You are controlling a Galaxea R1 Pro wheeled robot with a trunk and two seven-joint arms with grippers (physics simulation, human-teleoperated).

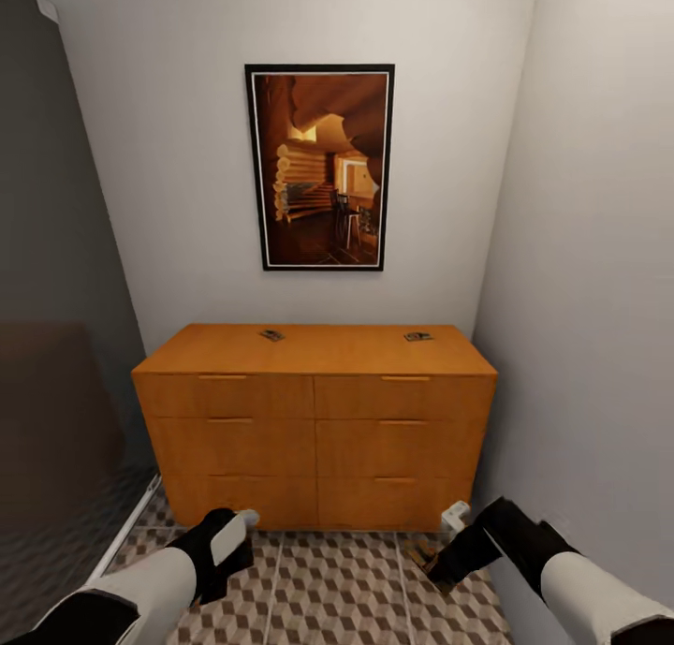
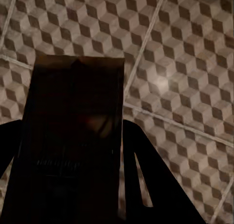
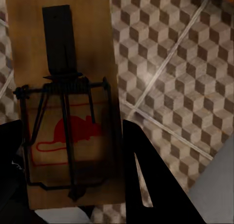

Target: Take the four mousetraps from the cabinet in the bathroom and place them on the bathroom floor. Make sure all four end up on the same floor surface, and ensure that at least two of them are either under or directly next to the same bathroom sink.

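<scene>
Arms reach low toward the cabinet [image 1: 315, 420], forearms angled in from 7 and 5 o'clock. The left gripper [image 1: 229, 539] hangs over the tiled floor [image 1: 337, 589], clamped on a shadowed mousetrap [image 2: 73, 141]. The right gripper [image 1: 447, 544] grips another mousetrap [image 3: 66, 102], red mouse print facing the wrist camera. Two more traps lie on the cabinet top, one left of centre, one right of centre, well apart.

Right gripper [image 3: 73, 185] has its dark fingers [image 3: 146, 180] clamped around a wooden mousetrap [image 3: 66, 102] with a red mouse print and black spring bar, hanging over the cube-pattern floor tiles [image 3: 170, 77].
</scene>
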